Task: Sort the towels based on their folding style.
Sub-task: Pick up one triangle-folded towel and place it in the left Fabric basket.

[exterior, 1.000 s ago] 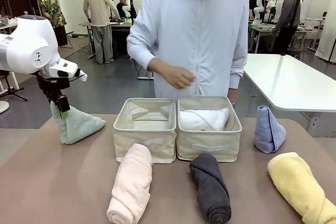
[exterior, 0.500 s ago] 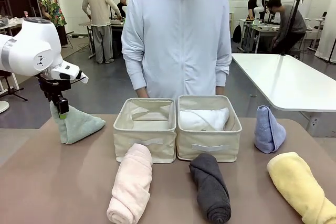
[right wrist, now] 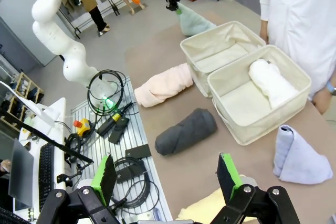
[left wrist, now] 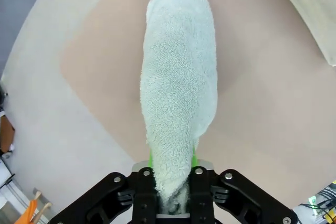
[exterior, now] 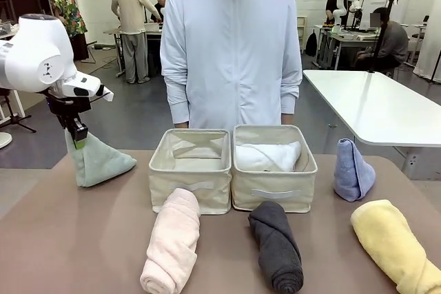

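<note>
Item, grey-teal cone towel [exterior: 102, 163]: I am pinching its upright tip with my left end effector [exterior: 80, 133] at the surface's [exterior: 76, 239] 9 o'clock side, the left beige bin [exterior: 191, 170] lying toward 3 o'clock, my right end effector [right wrist: 167, 178] hanging spread.

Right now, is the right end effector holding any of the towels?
No, the right end effector stands open, its fingers wide apart with nothing between them.

The left arm [exterior: 38, 56] is glossy white with rounded joints. The left pincer [exterior: 79, 134] is black. The right pincer [right wrist: 167, 179] has green pads [right wrist: 227, 170].
</note>
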Tool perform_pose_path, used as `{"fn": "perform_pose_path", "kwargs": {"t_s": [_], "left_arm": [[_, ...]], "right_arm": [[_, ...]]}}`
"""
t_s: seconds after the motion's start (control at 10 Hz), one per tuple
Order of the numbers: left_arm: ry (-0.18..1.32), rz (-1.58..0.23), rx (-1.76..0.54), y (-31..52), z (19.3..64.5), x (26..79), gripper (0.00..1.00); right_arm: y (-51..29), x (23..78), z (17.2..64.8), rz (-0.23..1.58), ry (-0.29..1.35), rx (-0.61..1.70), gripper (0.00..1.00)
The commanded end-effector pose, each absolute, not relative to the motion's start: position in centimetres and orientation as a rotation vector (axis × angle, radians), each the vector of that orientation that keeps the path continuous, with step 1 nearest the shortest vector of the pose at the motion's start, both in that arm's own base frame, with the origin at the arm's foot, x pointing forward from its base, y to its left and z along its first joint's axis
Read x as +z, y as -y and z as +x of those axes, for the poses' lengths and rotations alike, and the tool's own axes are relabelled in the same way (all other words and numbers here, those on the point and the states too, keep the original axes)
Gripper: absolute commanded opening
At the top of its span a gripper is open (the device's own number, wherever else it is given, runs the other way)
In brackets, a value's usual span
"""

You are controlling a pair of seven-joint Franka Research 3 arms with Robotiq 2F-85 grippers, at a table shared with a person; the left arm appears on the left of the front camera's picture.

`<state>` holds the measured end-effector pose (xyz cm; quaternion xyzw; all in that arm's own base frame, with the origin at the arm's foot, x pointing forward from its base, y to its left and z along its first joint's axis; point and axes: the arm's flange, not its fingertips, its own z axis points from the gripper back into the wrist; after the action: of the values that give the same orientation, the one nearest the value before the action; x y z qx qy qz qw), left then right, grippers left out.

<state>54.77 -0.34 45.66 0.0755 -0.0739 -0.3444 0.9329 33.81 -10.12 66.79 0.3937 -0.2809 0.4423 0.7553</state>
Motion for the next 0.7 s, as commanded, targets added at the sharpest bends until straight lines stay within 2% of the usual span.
{"fn": "perform_pose_path", "kwargs": {"t_s": [0.0,0.1,0.2,0.3,0.4,0.6], "left_arm": [[0.16,0.066,-0.72,-1.0,54.1,47.9,0.0],[0.149,-0.02,-0.74,-1.1,53.7,49.4,0.0],[0.055,-0.141,-0.758,-1.5,52.5,52.6,0.09],[-0.03,-0.195,-0.828,-1.7,50.0,57.1,0.09],[-0.113,-0.146,-0.904,-1.8,46.4,62.2,0.09],[-0.113,0.009,-0.99,-0.9,39.0,70.2,0.09]], "right_arm": [[10.1,67.0,33.9,0.877,0.634,0.976,1.0],[10.1,67.0,33.9,0.877,0.634,0.976,1.0],[10.1,67.0,33.9,0.877,0.634,0.976,1.0],[10.1,67.0,33.9,0.877,0.634,0.976,1.0],[10.1,67.0,33.9,0.877,0.634,0.976,1.0],[10.1,67.0,33.9,0.877,0.634,0.976,1.0]]}}
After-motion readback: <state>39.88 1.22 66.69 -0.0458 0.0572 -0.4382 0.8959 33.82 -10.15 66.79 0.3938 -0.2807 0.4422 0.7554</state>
